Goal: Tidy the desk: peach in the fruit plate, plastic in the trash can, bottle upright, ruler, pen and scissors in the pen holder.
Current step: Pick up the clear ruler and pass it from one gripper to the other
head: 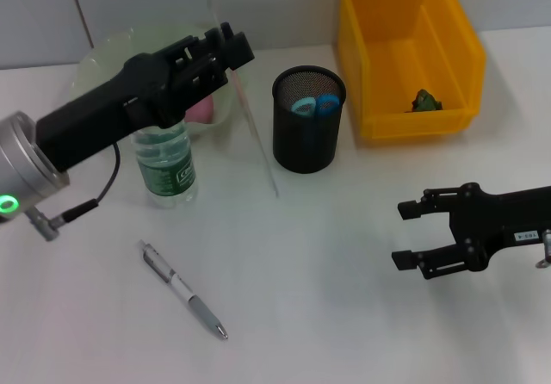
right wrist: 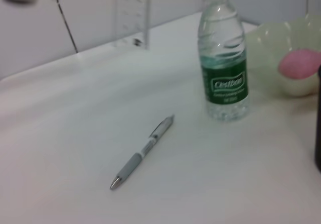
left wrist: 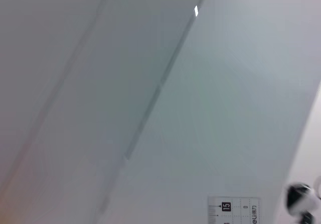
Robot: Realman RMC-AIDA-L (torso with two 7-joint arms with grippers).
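Observation:
My left gripper [head: 231,48] is raised over the fruit plate [head: 112,57] and shut on the clear ruler [head: 258,143], which slants down towards the table beside the pen holder [head: 308,134]. The ruler's printed end [left wrist: 234,209] shows in the left wrist view. The pink peach [head: 203,108] lies in the plate. The bottle [head: 165,162] stands upright in front of the plate. Blue scissors handles [head: 315,104] stick out of the black mesh holder. The pen [head: 183,289] lies on the table at the front left. Green plastic [head: 424,102] sits in the yellow trash can [head: 405,22]. My right gripper [head: 411,234] hovers open at the right.
The right wrist view shows the bottle [right wrist: 223,73], the pen [right wrist: 143,151], the peach [right wrist: 300,63] in the plate [right wrist: 271,38] and the hanging ruler [right wrist: 133,13]. A wall runs along the table's far edge.

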